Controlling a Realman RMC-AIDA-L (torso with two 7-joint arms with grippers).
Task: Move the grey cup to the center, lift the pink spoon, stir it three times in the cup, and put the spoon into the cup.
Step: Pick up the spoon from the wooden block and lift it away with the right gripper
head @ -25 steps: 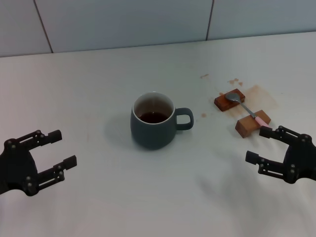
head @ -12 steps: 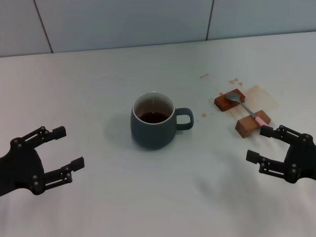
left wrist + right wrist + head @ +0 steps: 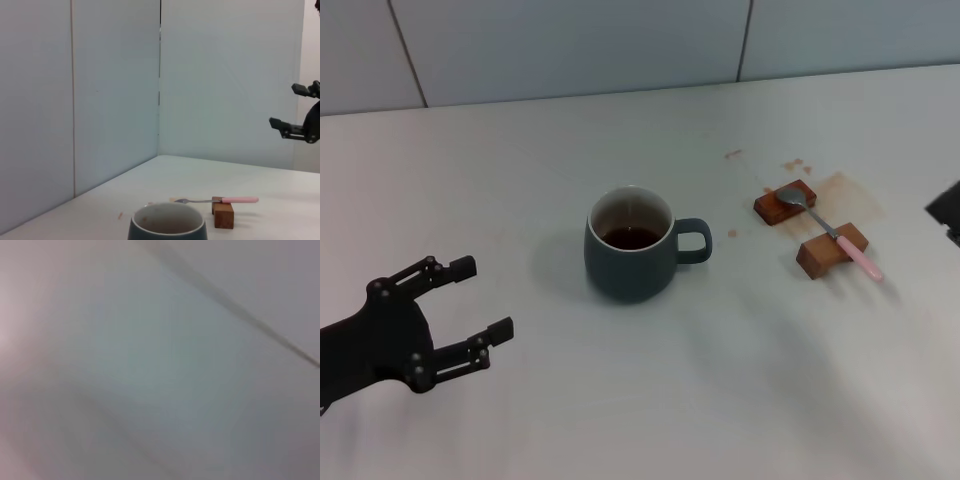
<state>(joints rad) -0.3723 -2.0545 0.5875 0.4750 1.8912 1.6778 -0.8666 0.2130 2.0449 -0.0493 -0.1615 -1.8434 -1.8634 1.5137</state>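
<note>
Since a second ago the open, empty left end effector (image 3: 468, 298) has advanced from the worktop's (image 3: 620, 400) near-left corner toward the rounded dark blue-grey ceramic cup (image 3: 630, 245), while the right end effector (image 3: 295, 107), fingers spread and empty, has risen off the slim pink-handled metal spoon (image 3: 840, 238), leaving every step undone.

Sitting on the table (image 3: 520, 150): one grey cup (image 3: 628, 247), one pink spoon (image 3: 832, 234), two wooden blocks (image 3: 786, 204).

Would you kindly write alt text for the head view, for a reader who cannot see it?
A grey cup of dark liquid stands mid-table, handle toward the robot's right. Right of it, a pink spoon lies across two wooden blocks among brown stains. The open left gripper hovers near the front left; the right gripper barely shows at the right edge.
</note>
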